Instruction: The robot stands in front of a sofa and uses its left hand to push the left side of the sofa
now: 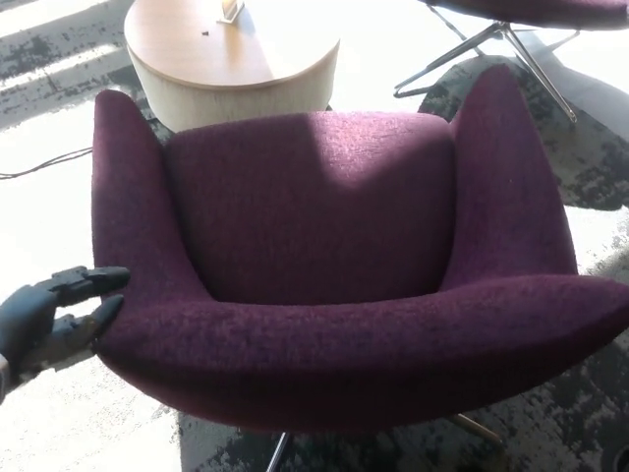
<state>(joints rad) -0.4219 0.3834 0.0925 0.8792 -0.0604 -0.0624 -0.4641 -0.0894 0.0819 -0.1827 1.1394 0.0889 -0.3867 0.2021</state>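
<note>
A purple upholstered swivel armchair, the sofa (324,226), fills the head view, its seat facing away from me and its curved back nearest. My left hand (54,317) is at the picture's left edge, black fingers apart, fingertips (110,279) touching the outer left corner where the arm meets the backrest. It grips nothing. The right hand does not show.
A round wooden coffee table (231,61) stands beyond the chair with a small object on it. Metal legs of a second chair (511,44) are at the top right. A black cable (44,165) runs over the sunlit floor at left. Dark patterned carpet lies at right.
</note>
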